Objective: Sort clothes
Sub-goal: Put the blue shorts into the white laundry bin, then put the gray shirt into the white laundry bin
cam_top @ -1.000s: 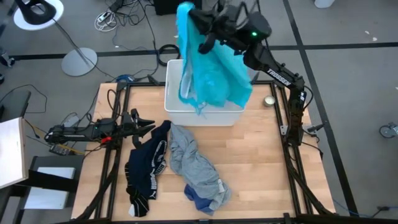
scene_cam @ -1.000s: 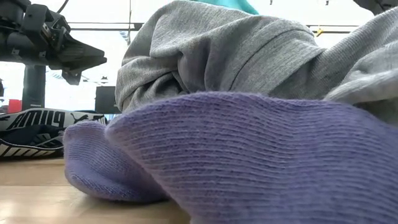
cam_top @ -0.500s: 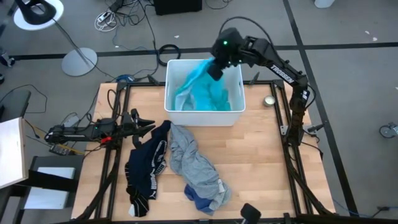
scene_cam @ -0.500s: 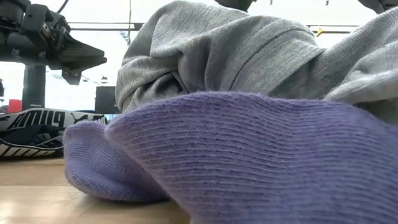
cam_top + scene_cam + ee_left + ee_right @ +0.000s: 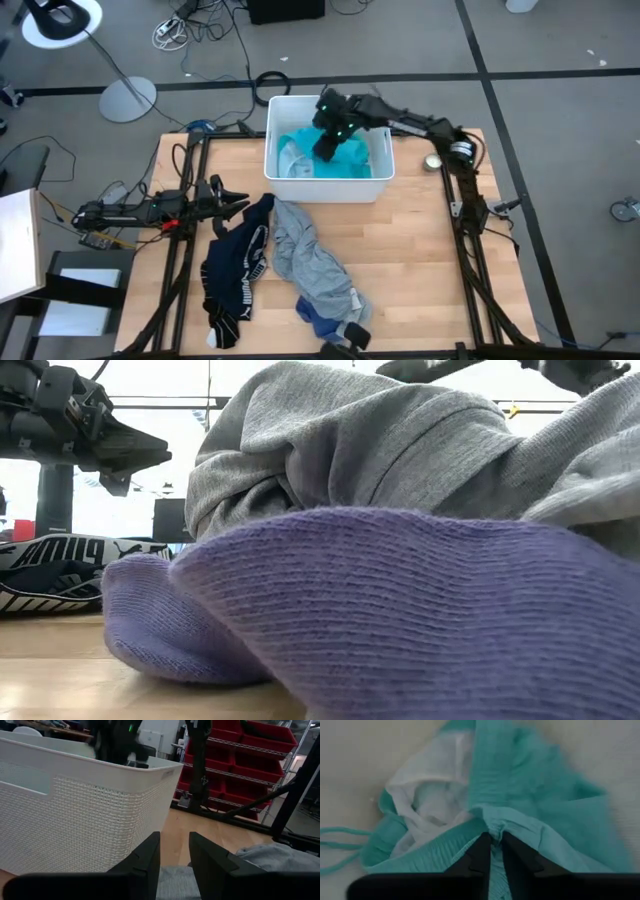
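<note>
Wooden surface [image 5: 420, 250] carried one white bin [image 5: 378, 185] at twelve o'clock, one turquoise piece [image 5: 340, 160] inside it. Right end effector [image 5: 326, 145] pinched that piece narrowly. One grey shirt [image 5: 310, 260], one black-navy piece [image 5: 235, 275] and one blue sock [image 5: 318, 322] lay toward six. Left end effector [image 5: 232, 200] waited at nine, slightly parted, empty.

Four cameras, one table, wildly different distances.
Overhead, the high view stares straight down on the whole table [image 5: 420, 250], bin [image 5: 329, 187] at the far edge. The low view sits at tabletop level, pressed right against a purple sock [image 5: 400, 610] and the grey shirt [image 5: 380, 440]. The left wrist camera looks level at the bin wall, close. The right wrist camera points down into the bin, nose-close to the turquoise piece [image 5: 555, 840], shared with the high view.
</note>
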`<action>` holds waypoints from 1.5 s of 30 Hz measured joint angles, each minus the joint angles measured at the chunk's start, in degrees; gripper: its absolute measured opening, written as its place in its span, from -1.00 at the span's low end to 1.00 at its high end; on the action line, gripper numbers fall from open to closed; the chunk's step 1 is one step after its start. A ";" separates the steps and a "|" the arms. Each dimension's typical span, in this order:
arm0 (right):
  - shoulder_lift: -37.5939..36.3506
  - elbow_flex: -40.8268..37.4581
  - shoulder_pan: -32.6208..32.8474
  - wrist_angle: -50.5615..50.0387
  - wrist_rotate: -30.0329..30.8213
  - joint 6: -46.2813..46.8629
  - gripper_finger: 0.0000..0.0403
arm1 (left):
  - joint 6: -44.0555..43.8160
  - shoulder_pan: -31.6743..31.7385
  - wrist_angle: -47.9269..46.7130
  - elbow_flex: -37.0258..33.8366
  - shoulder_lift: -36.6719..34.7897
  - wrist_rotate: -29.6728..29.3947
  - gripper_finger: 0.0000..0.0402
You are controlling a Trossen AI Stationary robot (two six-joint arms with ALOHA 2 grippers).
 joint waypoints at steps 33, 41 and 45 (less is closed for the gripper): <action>-16.49 0.42 3.43 -2.37 -0.01 2.05 -0.08 | 0.01 0.00 -0.13 0.00 0.00 0.00 -0.46; -22.17 0.42 16.24 -8.95 2.56 3.42 -0.15 | -0.01 -0.02 -0.15 0.00 0.00 0.00 -0.46; -22.22 0.19 24.48 -10.66 3.54 5.50 -0.15 | 0.00 -0.01 -0.16 0.00 0.00 0.00 -0.46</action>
